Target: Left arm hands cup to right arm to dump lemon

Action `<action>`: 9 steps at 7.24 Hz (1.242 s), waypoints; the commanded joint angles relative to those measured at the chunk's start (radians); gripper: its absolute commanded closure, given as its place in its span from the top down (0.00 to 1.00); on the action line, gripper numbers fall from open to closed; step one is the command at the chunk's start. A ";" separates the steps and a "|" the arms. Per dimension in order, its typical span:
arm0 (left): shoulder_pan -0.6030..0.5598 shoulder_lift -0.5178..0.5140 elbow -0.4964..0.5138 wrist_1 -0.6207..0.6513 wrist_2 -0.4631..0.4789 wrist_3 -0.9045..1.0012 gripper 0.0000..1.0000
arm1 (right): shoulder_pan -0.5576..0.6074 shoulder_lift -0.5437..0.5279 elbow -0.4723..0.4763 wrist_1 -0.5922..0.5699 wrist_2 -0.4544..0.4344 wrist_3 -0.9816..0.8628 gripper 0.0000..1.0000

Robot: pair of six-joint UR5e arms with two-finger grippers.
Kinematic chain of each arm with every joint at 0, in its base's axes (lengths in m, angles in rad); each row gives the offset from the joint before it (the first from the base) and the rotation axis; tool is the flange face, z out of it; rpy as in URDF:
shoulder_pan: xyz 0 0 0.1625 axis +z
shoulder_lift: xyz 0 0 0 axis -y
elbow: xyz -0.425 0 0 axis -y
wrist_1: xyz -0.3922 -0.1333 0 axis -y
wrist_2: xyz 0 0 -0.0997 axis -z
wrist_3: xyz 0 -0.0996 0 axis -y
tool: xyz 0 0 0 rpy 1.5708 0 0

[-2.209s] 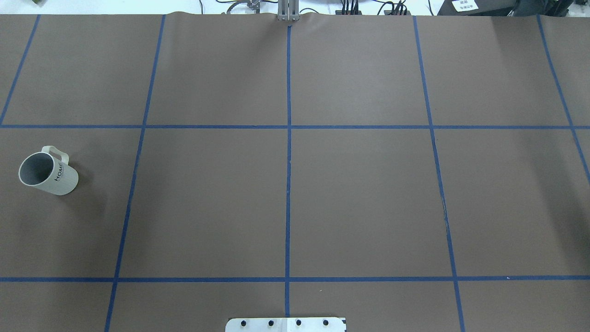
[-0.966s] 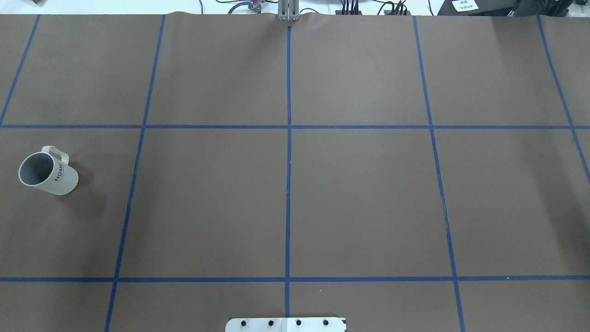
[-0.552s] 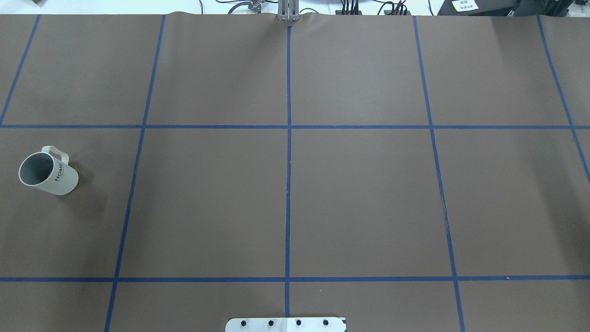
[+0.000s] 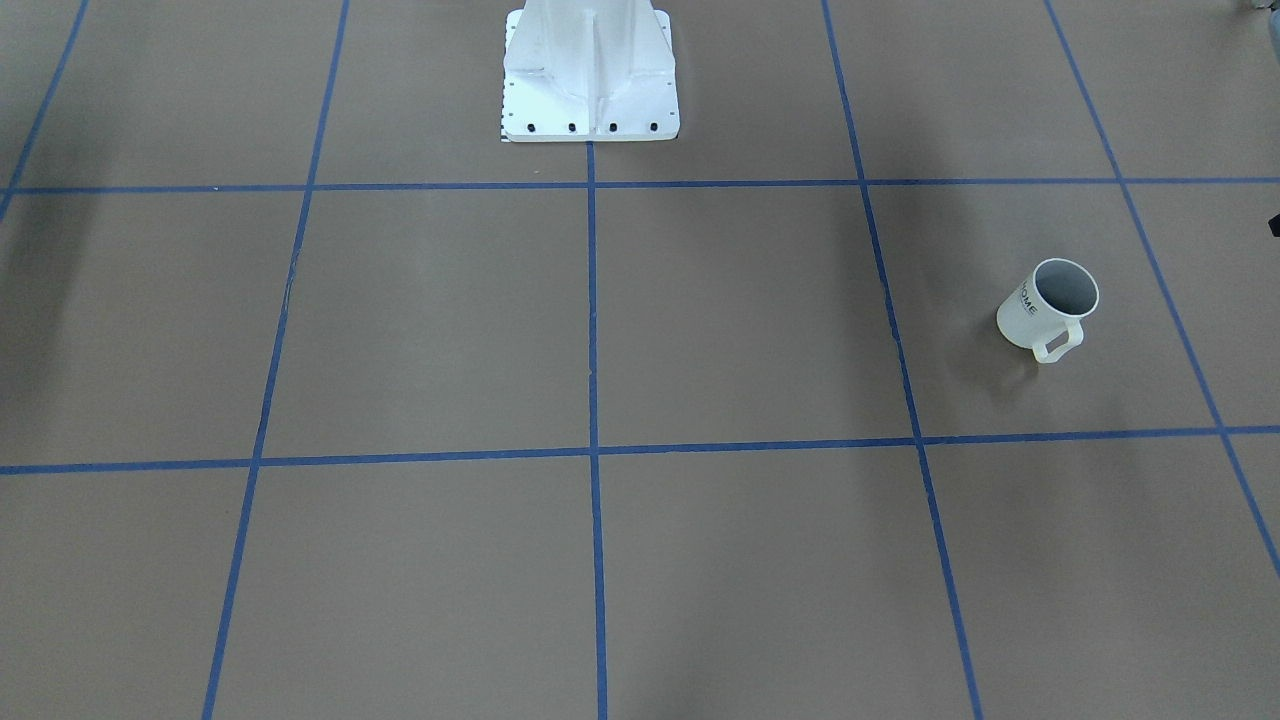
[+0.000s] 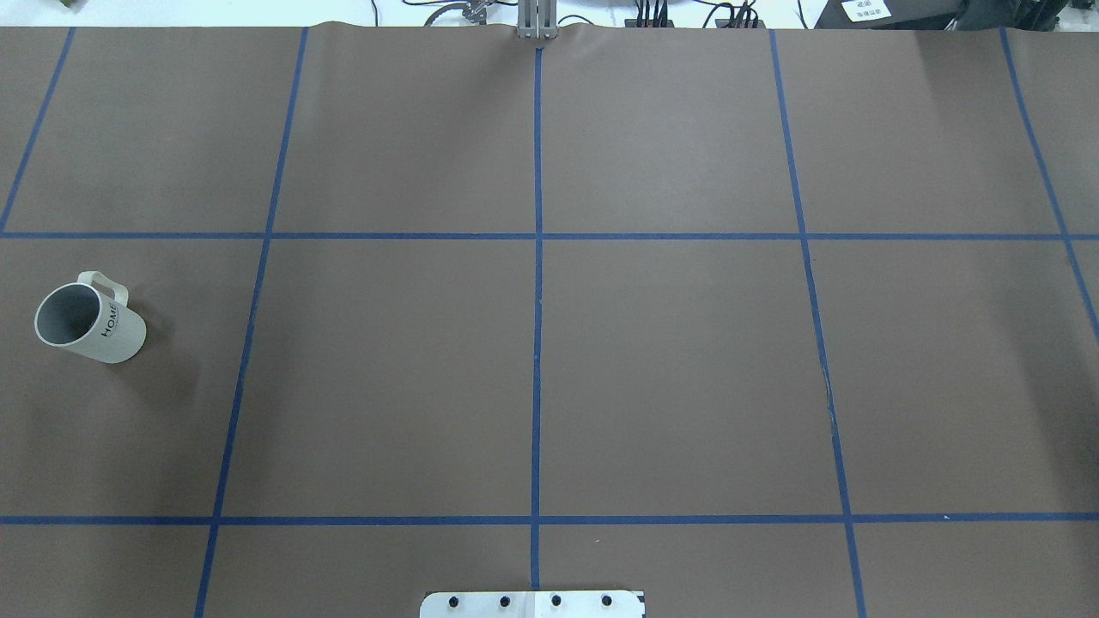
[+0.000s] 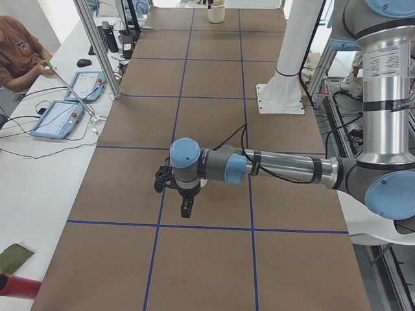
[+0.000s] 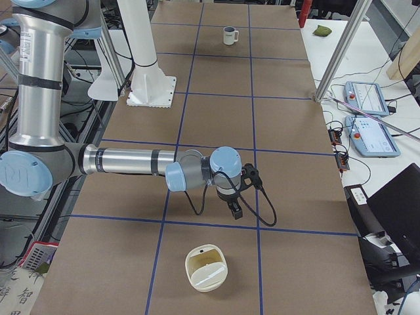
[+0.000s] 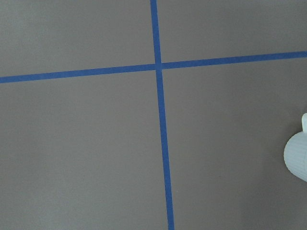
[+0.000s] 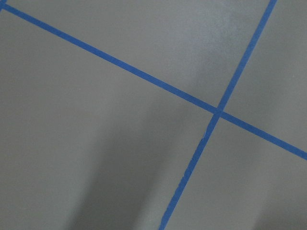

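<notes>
Logging cup (image 5: 90,322) standing upright at 9 o'clock on tabletop (image 5: 670,369) in overhead view, showing grey inside. Noting left end effector (image 6: 186,208) and right end effector (image 7: 235,211) hanging over tabletop; cannot tell opening of either, both holding nothing.

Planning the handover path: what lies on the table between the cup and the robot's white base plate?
Only bare brown table cover crossed by blue tape lines separates the cup from the base plate, as the overhead view shows.
</notes>
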 commanded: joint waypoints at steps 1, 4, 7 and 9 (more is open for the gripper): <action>0.089 -0.004 -0.002 -0.098 -0.021 -0.177 1.00 | 0.000 -0.013 -0.016 0.052 0.018 0.006 1.00; 0.275 -0.058 -0.001 -0.170 -0.015 -0.441 1.00 | -0.002 0.000 -0.016 0.054 0.013 0.061 1.00; 0.309 -0.056 0.017 -0.170 -0.021 -0.453 1.00 | -0.005 0.002 -0.016 0.051 0.016 0.080 1.00; 0.341 -0.059 0.036 -0.177 -0.015 -0.528 1.00 | -0.009 0.004 -0.016 0.051 0.018 0.092 1.00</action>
